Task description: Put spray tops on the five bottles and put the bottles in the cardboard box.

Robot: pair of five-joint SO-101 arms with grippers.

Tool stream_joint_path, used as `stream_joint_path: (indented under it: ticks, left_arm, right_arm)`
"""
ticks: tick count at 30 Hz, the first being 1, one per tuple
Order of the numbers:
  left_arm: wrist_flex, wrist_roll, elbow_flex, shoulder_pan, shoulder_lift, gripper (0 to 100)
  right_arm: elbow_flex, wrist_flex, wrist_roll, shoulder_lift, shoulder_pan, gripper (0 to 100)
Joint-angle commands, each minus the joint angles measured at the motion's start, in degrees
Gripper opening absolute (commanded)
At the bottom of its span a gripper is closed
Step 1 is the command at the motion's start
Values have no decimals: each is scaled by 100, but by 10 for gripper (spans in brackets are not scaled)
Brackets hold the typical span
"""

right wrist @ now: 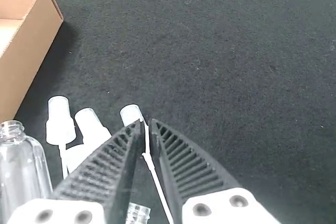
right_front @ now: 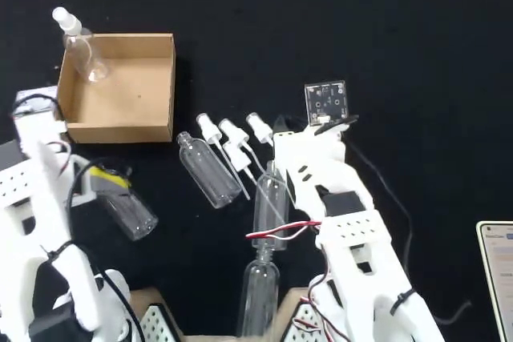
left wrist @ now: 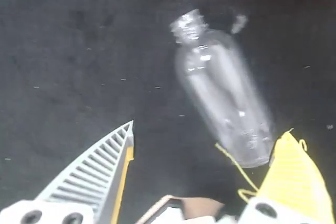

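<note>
Fingers (right wrist: 176, 156) of your right gripper (right wrist: 145, 124) are pinched shut on the thin tube of the nearest spray top (right wrist: 130, 115). Your left gripper (left wrist: 208, 129) is spread wide, with an uncapped bottle (left wrist: 223, 103) lying between its fingers, base just beside the yellow one. One capped bottle (right_front: 80, 54) leans in a corner of the cardboard box (right_front: 152, 130). Three more spray tops (right_front: 210, 127) and three bare bottles (right_front: 208, 170) lie on the black table (right_front: 417, 54). You appear to be reaching for the second bottle with your left gripper. Next, you need a left-hand grip on that bottle.
</note>
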Motion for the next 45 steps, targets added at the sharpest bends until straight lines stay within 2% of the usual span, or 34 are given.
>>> stream_joint_path:
  ticks: [1,3,5,16,22,24,29,35,42,45]
  left_arm:
    - [26,1591,-233,470,-79,397]
    - [18,2277,-84,541,-79,399]
    - [-53,2602,92,567,-79,399]
    - [-1899,2673,1560,523,-79,396]
    - [-2092,2681,1842,558,-79,395]
    - [-2084,2673,1851,558,-79,352]
    - [-2066,2629,1807,567,-114,161]
    - [-2040,2611,1648,813,-149,156]
    - [-941,985,690,2360,-149,152]
    - [-862,413,426,2888,-123,155]
  right_arm:
    - [-48,-149,44,-75,-70,15]
    - [-48,-149,44,-75,-70,15]
    - [-48,-149,44,-75,-70,15]
    - [-48,-149,44,-75,-70,15]
    - [-57,-149,44,-75,-70,15]
    - [-57,-149,44,-75,-70,15]
    - [-57,-149,44,-75,-70,15]
    - [-66,-149,44,-75,-70,15]
    - [-75,-149,53,-84,-35,15]
    - [-75,-149,53,-84,-35,15]
